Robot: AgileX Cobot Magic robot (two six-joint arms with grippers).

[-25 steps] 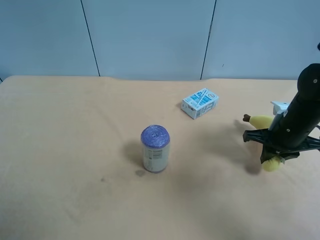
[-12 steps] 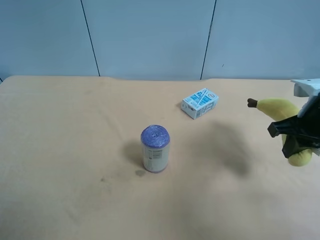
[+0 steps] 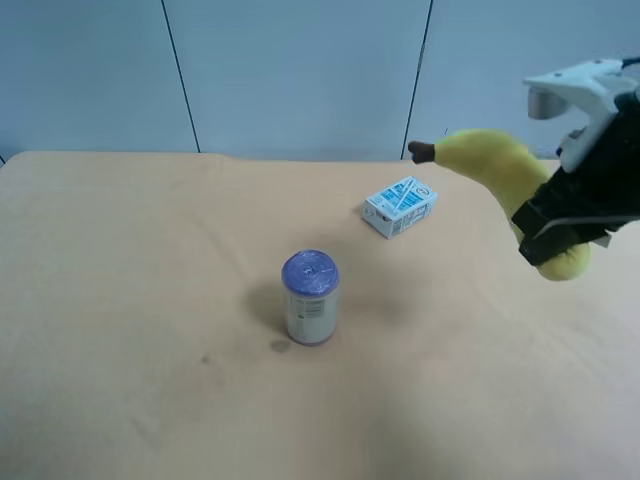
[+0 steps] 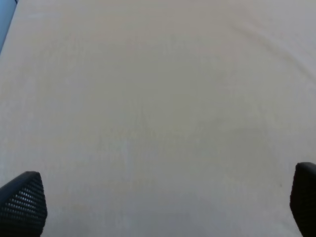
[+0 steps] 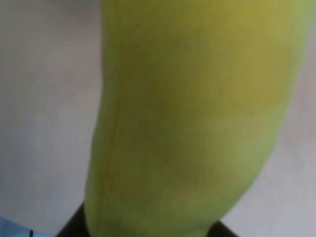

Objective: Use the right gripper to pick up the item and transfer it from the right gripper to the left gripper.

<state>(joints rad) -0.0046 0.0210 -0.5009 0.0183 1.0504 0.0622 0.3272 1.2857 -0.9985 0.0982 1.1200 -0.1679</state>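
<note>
A yellow banana point(image 3: 500, 168) with a brown stem is held high above the table at the exterior high view's right. My right gripper point(image 3: 562, 238) is shut on the banana near its lower end. The banana point(image 5: 192, 118) fills the right wrist view, with dark fingers point(image 5: 74, 228) just showing under it. My left gripper point(image 4: 158, 207) is open over bare tan table; only its two dark fingertips point(image 4: 22, 202) show in the left wrist view. The left arm is out of the exterior high view.
A can with a purple lid point(image 3: 311, 296) stands upright mid-table. A small blue and white carton point(image 3: 400, 206) lies behind it toward the back right. The tan table point(image 3: 130, 280) ends at a blue-grey wall behind.
My right gripper has lifted the banana off the table and raised it well up, turning it so its stem points toward the view's left.
</note>
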